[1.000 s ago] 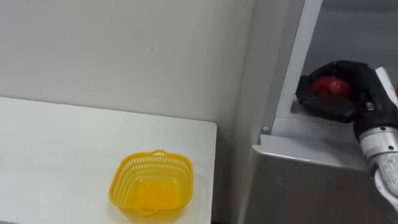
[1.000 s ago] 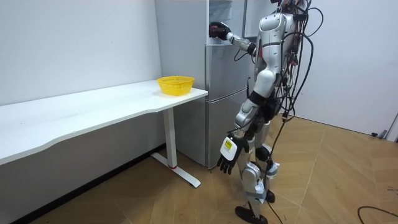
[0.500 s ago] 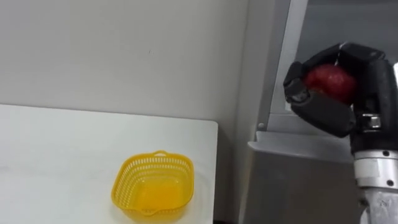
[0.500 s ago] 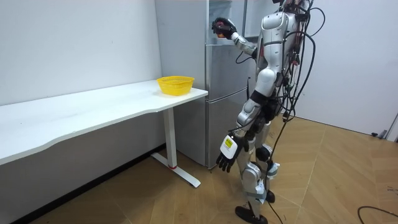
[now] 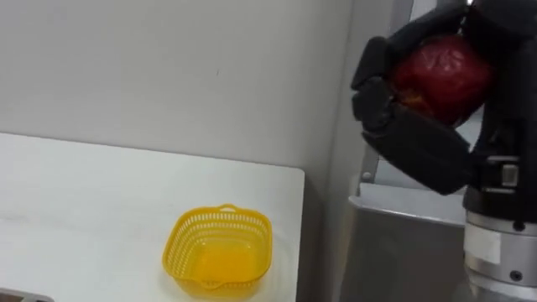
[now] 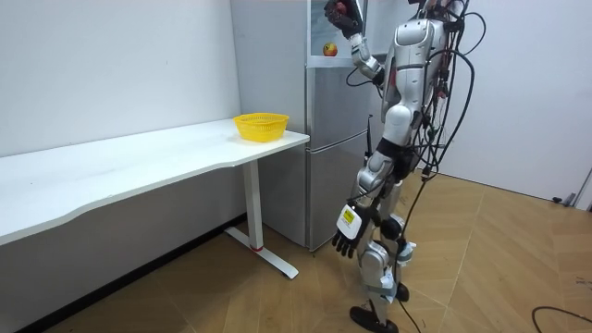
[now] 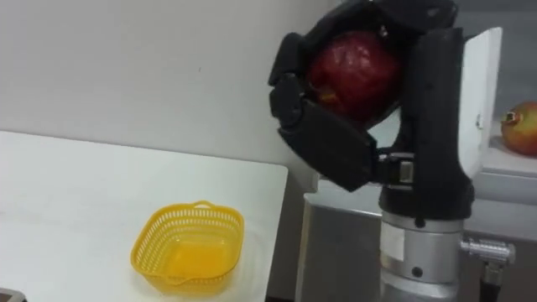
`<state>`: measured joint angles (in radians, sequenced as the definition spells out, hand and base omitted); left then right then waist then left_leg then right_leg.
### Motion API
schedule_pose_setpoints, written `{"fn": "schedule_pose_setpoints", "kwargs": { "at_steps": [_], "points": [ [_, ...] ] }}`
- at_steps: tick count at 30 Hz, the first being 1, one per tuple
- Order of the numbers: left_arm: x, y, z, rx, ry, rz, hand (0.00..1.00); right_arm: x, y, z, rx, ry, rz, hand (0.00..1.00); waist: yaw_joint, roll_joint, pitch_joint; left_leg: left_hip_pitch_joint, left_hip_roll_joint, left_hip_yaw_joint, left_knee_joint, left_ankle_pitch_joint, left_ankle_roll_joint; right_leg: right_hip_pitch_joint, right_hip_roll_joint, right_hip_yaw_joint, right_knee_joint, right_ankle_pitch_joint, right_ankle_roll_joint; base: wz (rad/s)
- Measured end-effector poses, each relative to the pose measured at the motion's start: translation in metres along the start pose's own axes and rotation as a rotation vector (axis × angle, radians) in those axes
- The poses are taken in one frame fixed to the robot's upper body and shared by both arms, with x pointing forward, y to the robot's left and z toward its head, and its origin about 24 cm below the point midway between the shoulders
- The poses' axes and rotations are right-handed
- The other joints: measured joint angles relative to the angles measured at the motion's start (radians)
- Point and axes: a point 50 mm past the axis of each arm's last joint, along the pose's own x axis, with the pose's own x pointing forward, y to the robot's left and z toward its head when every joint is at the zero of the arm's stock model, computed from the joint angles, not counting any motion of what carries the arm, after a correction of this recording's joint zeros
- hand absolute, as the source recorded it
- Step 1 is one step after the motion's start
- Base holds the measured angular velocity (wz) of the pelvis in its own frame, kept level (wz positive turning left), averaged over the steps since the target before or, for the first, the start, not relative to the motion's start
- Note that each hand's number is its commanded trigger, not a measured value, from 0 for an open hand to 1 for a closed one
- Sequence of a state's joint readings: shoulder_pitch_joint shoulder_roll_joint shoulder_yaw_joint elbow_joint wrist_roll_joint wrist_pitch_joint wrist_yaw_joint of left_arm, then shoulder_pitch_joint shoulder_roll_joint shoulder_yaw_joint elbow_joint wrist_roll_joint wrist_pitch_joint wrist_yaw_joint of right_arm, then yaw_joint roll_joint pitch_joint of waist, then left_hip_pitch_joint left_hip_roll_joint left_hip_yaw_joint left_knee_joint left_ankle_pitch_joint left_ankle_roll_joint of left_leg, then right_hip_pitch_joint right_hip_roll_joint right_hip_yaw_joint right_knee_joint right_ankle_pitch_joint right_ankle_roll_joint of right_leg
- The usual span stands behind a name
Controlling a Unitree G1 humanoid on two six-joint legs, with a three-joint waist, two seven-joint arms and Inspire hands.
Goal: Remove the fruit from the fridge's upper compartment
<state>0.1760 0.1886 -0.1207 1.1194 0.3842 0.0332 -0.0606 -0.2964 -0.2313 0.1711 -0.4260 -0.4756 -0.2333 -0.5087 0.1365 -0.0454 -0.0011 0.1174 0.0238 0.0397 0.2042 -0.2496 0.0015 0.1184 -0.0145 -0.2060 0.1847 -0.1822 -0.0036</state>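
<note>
**A:** Where is the fruit at this point?

**B:** The red apple sits in the robot's right hand, with fingers and thumb curled tight around it. The hand is held high in front of the open upper part of the fridge. A second fruit lies on the shelf inside, further right.

**A:** And the other hand?

**B:** The left hand hangs low by the thigh, fingers loose, carrying nothing.

**A:** Where would the apple go?

**B:** Probably into the yellow basket, which stands empty at the right end of the white desk, just left of the fridge. From the raised hand the basket lies down and to the left. The right arm would have to swing left across the robot's front and drop a good way. The apple is round, so there is no long axis to line up.
</note>
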Motion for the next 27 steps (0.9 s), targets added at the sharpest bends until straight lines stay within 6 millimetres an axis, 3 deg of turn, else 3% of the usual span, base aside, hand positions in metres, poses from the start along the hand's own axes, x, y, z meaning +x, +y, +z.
{"fn": "schedule_pose_setpoints", "kwargs": {
  "at_steps": [7,13,15,20,27],
  "points": [
    [0.001,0.007,0.006,0.009,-0.022,-0.002,0.0,-0.004,0.013,0.009,0.015,-0.049,0.072,1.0,0.038,-0.013,0.004,-0.003,0.0,-0.016,-0.004,0.001,-0.001,0.0,0.001,-0.016,-0.001,0.0,0.0,0.06],
    [0.001,0.01,0.009,0.031,-0.031,0.006,0.0,0.005,0.027,0.006,0.004,-0.088,0.152,1.0,0.063,-0.038,0.0111,-0.02,-0.002,-0.035,0.002,0.003,0.0,-0.006,-0.002,-0.034,-0.001,0.0,0.0,0.09],
    [0.001,0.013,0.007,0.035,-0.028,0.011,0.0,0.005,0.032,0.0,-0.015,-0.073,0.187,1.0,0.069,-0.055,0.0085,-0.025,-0.002,-0.046,0.002,0.005,-0.001,-0.011,-0.002,-0.041,0.0,0.0,0.0,0.13],
    [0.001,0.014,0.007,0.037,-0.027,0.016,0.0,-0.004,0.048,-0.019,-0.054,-0.012,0.285,1.0,0.094,-0.064,0.0053,-0.044,-0.005,-0.072,0.015,0.005,-0.001,-0.015,-0.006,-0.067,0.0,0.0,0.0,0.13],
    [0.001,0.013,0.006,0.039,-0.016,-0.007,0.0,-0.016,0.061,-0.053,-0.129,0.127,0.403,1.0,0.115,-0.075,0.0198,-0.063,-0.019,-0.109,0.021,0.016,0.001,-0.015,-0.019,-0.114,-0.001,-0.001,0.001,0.18]
  ]
}}
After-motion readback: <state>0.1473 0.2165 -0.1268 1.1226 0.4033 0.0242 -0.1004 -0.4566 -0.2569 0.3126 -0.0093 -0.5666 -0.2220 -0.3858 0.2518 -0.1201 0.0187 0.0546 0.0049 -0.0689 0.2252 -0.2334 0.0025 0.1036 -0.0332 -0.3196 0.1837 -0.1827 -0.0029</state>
